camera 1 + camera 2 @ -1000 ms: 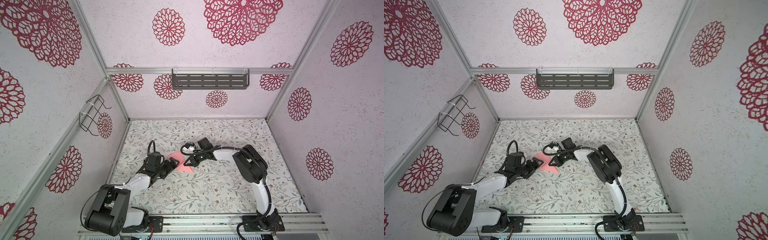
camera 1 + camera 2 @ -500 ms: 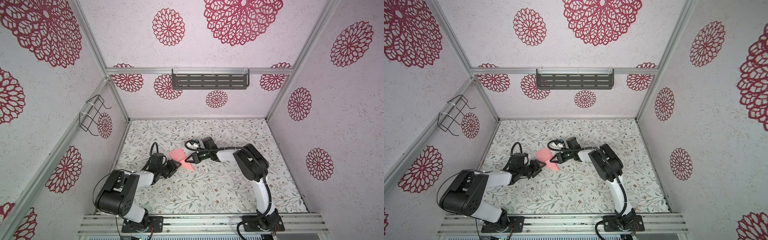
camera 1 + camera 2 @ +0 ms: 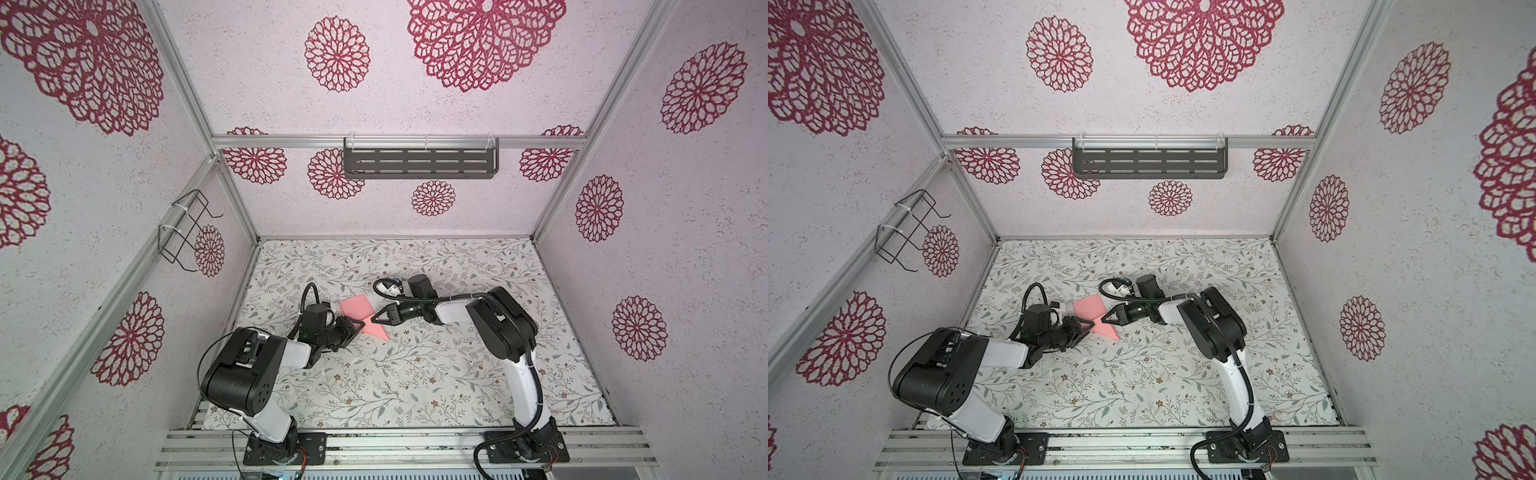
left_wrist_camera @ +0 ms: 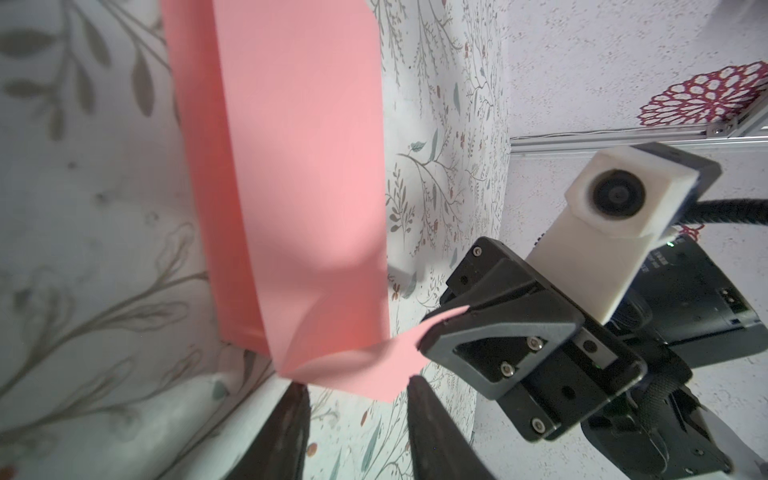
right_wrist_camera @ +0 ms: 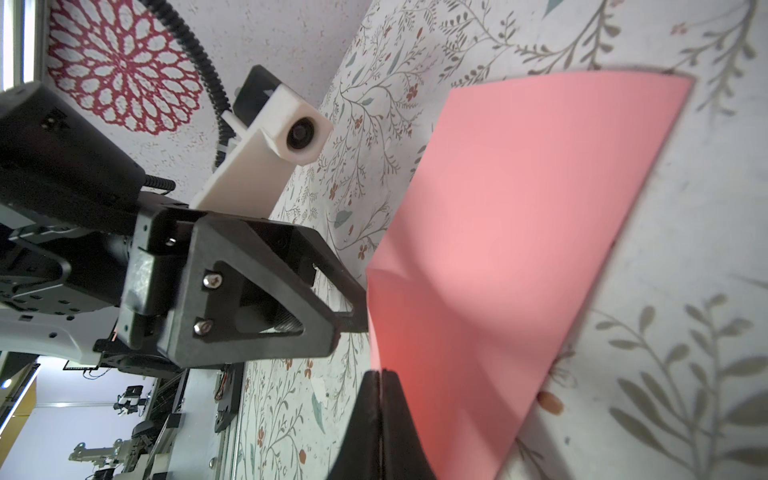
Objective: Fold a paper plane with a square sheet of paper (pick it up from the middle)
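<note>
The square sheet of paper [image 3: 355, 306] is salmon pink and tented along a crease, one part raised, the other [image 3: 1108, 331] sloping down to the floral mat. My right gripper [image 3: 372, 321] is shut on its edge, its jaws pressed together on the paper [image 5: 498, 232] in the right wrist view. From the other side, my left gripper [image 3: 360, 323] meets the same spot. In the left wrist view its fingers [image 4: 291, 419] stand apart, with the paper's corner [image 4: 361, 365] at their tips. No paper plane is in view.
The floral mat [image 3: 415, 374] covers the floor between patterned walls. A grey slotted shelf [image 3: 419, 163] hangs on the back wall and a wire rack [image 3: 187, 230] on the left wall. An aluminium rail [image 3: 395, 444] carries both arm bases at the front.
The left gripper has moved right onto the paper's edge and its jaws have narrowed. The left elbow swung right and toward the back wall. The sheet is still tented.
</note>
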Robot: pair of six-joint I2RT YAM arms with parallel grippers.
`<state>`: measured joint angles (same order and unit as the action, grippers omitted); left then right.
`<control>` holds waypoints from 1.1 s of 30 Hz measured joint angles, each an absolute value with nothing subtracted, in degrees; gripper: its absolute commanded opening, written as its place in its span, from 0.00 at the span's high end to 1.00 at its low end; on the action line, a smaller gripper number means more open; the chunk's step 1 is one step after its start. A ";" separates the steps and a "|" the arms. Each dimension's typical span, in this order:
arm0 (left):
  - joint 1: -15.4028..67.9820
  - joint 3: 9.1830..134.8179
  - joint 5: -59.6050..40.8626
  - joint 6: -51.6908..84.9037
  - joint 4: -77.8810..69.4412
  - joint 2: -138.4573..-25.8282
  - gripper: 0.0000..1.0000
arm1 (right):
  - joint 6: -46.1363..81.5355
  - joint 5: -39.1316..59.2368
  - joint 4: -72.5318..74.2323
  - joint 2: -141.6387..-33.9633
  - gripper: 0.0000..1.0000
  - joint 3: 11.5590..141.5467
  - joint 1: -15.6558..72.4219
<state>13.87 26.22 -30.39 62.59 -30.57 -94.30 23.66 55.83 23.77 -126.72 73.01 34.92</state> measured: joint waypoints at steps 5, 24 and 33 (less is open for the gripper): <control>13.76 26.94 -30.48 62.00 -31.70 -95.83 0.54 | 24.69 56.27 25.19 -126.76 0.92 72.71 34.74; 13.21 27.11 -32.82 65.25 -43.99 -103.04 0.65 | 26.30 57.25 25.89 -126.76 0.88 72.71 34.26; 12.69 27.11 -33.82 66.52 -49.19 -105.36 0.72 | 24.69 53.89 22.31 -126.76 0.80 72.86 33.93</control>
<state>12.69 27.11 -33.82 66.52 -49.19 -105.36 24.69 53.89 22.31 -126.76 72.86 33.93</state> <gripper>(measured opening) 0.284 0.189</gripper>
